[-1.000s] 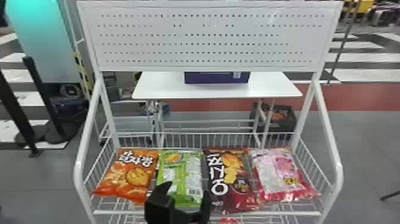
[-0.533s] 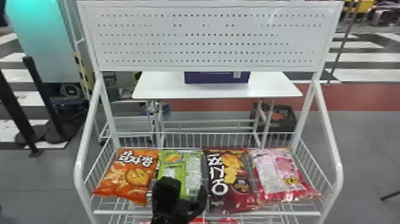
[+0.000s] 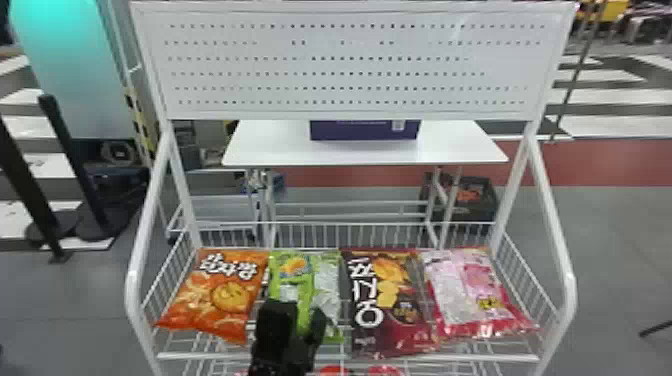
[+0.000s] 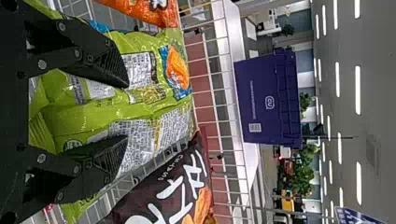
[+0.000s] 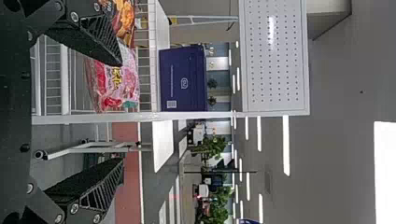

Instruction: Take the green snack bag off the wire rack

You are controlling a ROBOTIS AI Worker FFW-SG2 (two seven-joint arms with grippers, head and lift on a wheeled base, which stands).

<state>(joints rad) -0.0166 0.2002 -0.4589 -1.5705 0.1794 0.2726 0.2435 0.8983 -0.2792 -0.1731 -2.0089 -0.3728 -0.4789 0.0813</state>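
Compared with one second ago, the left gripper has moved a little farther over the green snack bag, and its fingers now stand nearer each other in the head view. The green bag has buckled between them; the other bags lie as they did.

Left gripper: two flat black fingers, parted about midway, narrower than those on the other arm. Between them, in the left wrist view, is the creased front of the green snack bag. They look to be touching it, but no firm pinch can be made out, and nothing is lifted.

Green snack bag: lying on the wire rack, its lower part behind the fingers. Just to its left is an orange bag; just to its right, a dark bag; beyond that, a pink bag. Behind it and higher, a dark blue box sits on a white table.

Right gripper: well to the right of the green snack bag, fingers spread wide, with nothing grasped.

The step in hand seems to be the grasp. Next, the fingers should draw together on the green snack bag, then lift it clear of the front rail without dragging the neighbouring bags along.
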